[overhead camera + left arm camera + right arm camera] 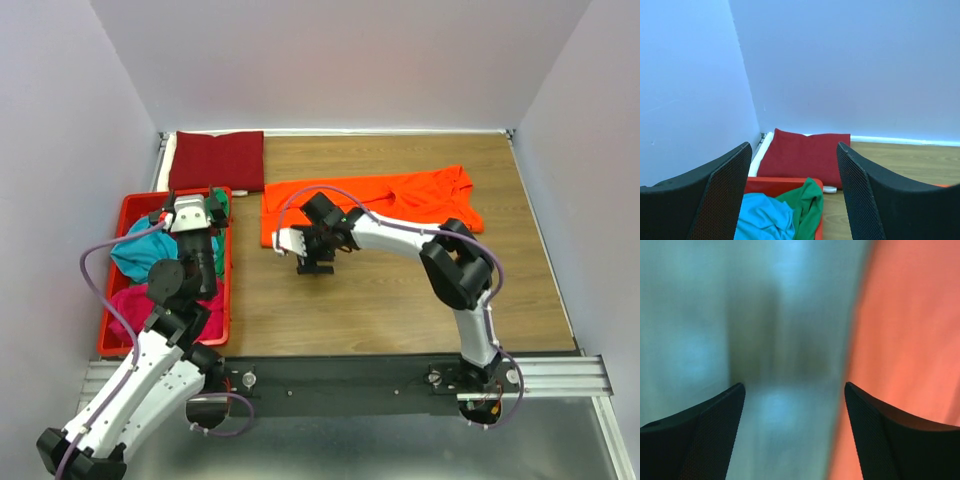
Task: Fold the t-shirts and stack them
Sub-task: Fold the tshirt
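A bright orange t-shirt (380, 200) lies as a long folded strip across the back middle of the table. My right gripper (312, 262) hangs open and empty low over the table at that shirt's near left end. In the right wrist view (794, 385) blurred table lies between the fingers and orange cloth (910, 340) is to the right. A folded dark red t-shirt (216, 160) lies at the back left and also shows in the left wrist view (802, 155). My left gripper (190, 208) is open and empty above the crate (794, 145).
A red plastic crate (108, 340) stands at the left edge and holds crumpled teal (140, 255), magenta (135, 300) and green (807, 200) t-shirts. Walls close in the left, back and right sides. Bare wood (400, 300) lies in front of the orange shirt.
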Robot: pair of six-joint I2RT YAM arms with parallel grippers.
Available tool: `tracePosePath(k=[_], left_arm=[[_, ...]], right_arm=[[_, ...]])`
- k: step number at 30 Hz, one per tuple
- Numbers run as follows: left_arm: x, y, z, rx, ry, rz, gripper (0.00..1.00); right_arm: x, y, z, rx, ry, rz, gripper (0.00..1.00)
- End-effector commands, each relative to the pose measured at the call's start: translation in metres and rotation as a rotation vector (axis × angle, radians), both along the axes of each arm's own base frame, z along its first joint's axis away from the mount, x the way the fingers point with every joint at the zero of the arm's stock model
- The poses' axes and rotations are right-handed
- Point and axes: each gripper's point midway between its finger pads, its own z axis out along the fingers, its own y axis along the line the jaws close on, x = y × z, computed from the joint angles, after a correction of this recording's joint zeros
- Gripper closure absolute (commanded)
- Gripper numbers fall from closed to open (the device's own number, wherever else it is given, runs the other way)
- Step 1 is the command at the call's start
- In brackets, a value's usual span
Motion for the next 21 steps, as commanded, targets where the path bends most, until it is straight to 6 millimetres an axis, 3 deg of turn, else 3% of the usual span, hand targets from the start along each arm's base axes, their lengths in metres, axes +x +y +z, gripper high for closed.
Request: tracePosePath(k=[1,5,8,12,15,16,19,20,21], left_arm=[[0.001,0.004,-0.003,-0.017,-0.012,0.024,0.23],[0.007,-0.003,-0.005,0.007,0.008,0.003,0.24],[0.01,-0.01,-0.005,0.015,0.012,-0.027,0.24],[0.011,-0.014,-0.005,0.019,0.015,-0.049,0.24],[0.012,-0.015,-0.006,0.022,0.017,-0.054,0.24],[0.011,-0.016,-0.005,0.024,0.013,-0.06,0.24],[0.01,-0.016,-0.003,0.023,0.008,-0.066,0.24],[0.01,-0.016,-0.002,0.024,0.004,-0.069,0.24],[0.009,-0.017,-0.002,0.024,0.002,-0.073,0.24]], right_arm=[[0.064,0.016,0.014,-0.019,-0.189,-0.168,0.15],[0.081,0.016,-0.003,-0.069,-0.216,-0.224,0.23],[0.078,0.013,-0.018,-0.092,-0.196,-0.218,0.24],[0.077,0.006,-0.037,-0.136,-0.186,-0.229,0.36],[0.075,0.0,-0.047,-0.162,-0.177,-0.244,0.55],[0.07,-0.002,-0.052,-0.169,-0.159,-0.24,0.68],[0.056,-0.002,-0.044,-0.138,-0.125,-0.208,0.87],[0.043,-0.011,-0.051,-0.153,-0.095,-0.188,0.97],[0.035,-0.008,-0.036,-0.113,-0.085,-0.154,0.99]])
